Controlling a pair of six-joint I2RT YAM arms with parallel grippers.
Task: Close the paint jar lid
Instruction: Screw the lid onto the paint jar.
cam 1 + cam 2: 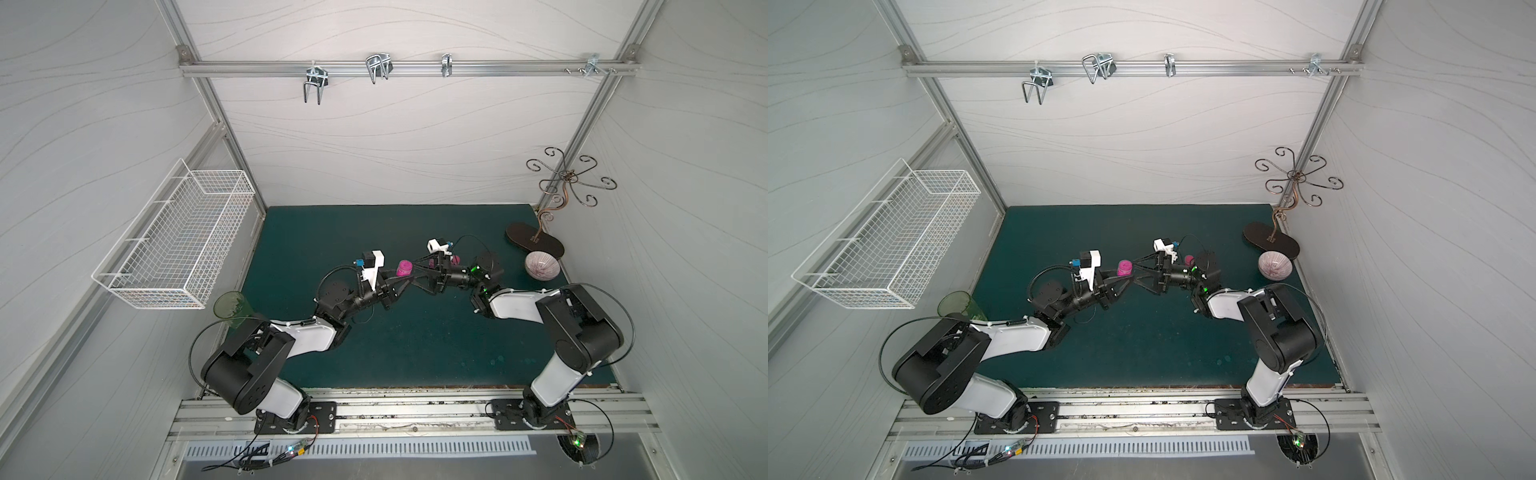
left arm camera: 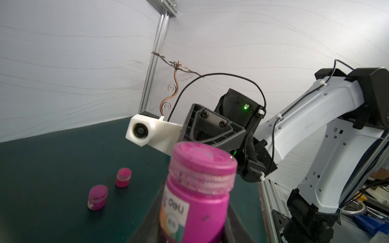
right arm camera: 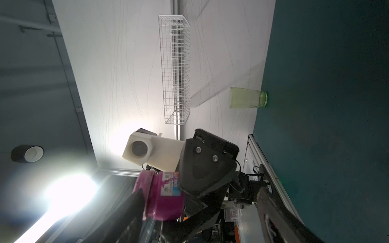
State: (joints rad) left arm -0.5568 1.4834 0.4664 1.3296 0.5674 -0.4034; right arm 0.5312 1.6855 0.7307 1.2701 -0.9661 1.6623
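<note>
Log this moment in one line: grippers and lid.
left gripper: shut on paint jar | right gripper: open at lid | lid: on jar, tightness unclear

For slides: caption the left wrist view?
Left end effector holding lidded pink paint jar; two small pink pots beyond.

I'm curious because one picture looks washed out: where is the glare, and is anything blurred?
Right wrist view: a bright white lamp flares, the rest dim. Left wrist view: the close magenta plastic paint jar is soft. Both top views: evenly lit.
</note>
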